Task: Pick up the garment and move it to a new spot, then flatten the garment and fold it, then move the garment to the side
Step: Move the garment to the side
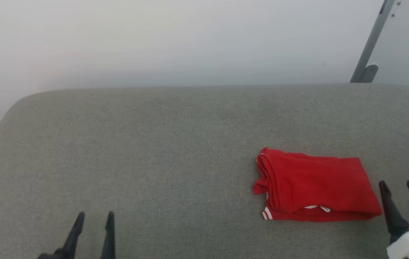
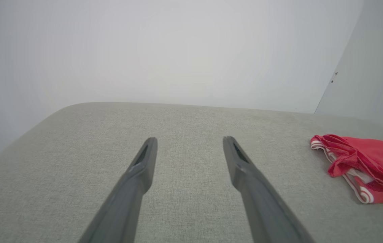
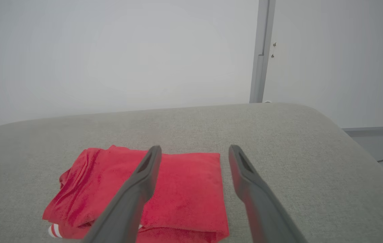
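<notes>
- The left gripper [image 1: 95,215], with its two long dark fingers, stands at the near left edge of the head view. Its jaws are spread wide and hold nothing.
- The right gripper [image 1: 396,184] stands at the near right. Its jaws are also wide apart and empty.
- Just beside the right gripper lies the soft bright red T-shirt with white striped sleeve trim [image 1: 316,183]. It rests on the right part of the wide grey fabric-covered surface [image 1: 154,144], well apart from the left gripper.
- The T-shirt is a compact, roughly rectangular packet with layered edges on its left side, but flattening and folding are still to be done.
- Though it already lies toward the side, neither gripper holds it yet, and the task is only beginning. The whole job is still left.
- Behind the surface are a pale wall and a slanted grey metal pole [image 1: 370,43].
</notes>
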